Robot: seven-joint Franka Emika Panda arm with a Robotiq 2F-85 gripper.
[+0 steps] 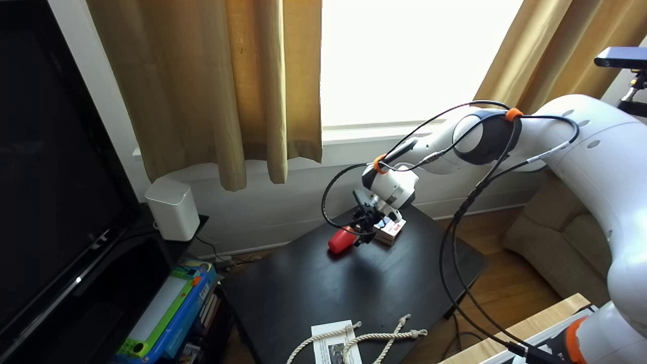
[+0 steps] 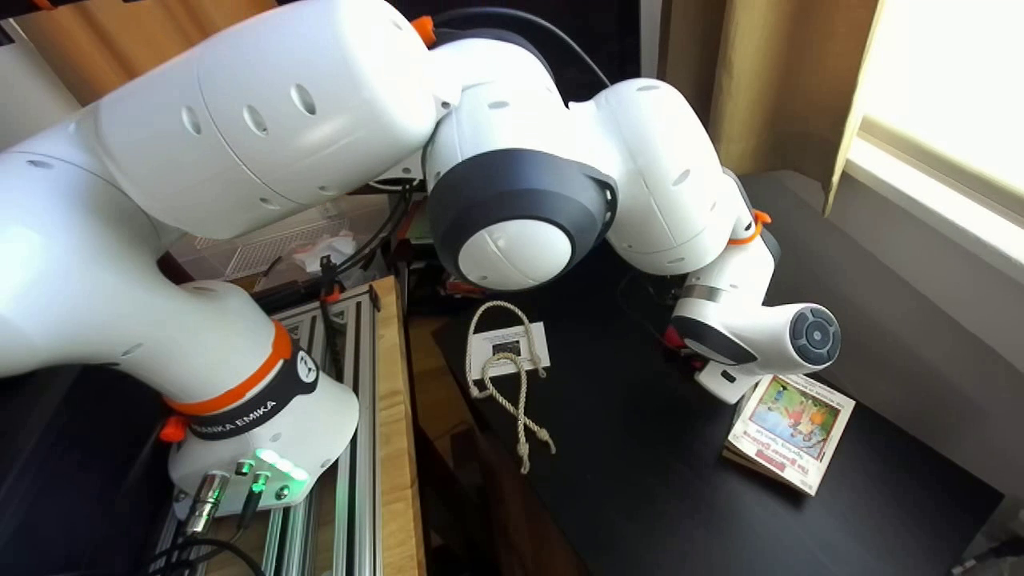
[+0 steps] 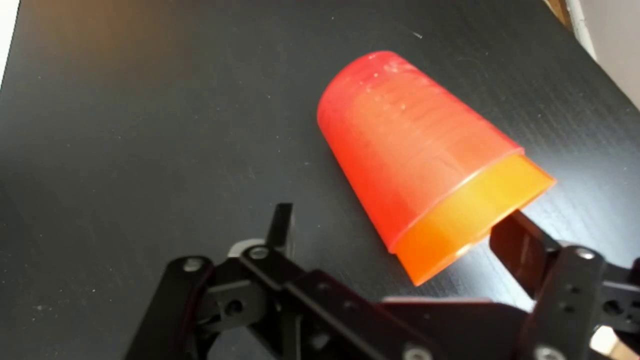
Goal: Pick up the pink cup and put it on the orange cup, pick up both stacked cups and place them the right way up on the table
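Observation:
The reddish-pink cup [image 3: 415,135] is fitted over the orange cup [image 3: 475,215], whose rim sticks out below it in the wrist view. The stack is tilted, with the pink base pointing up and left in the wrist view. The pink cup also shows in both exterior views [image 1: 342,239] [image 2: 674,338], mostly hidden by the arm in one of them. My gripper [image 3: 401,209] is open, its fingers wide apart. The right finger's tip disappears at the orange cup's open mouth; the left finger stands apart from the cups. The black table [image 1: 303,283] lies beneath.
A small pile of books [image 2: 792,428] lies on the table close by the gripper. A rope [image 2: 504,384] and a white printed card [image 1: 323,349] lie near another table edge. A window wall and curtain [image 1: 273,101] stand behind the table.

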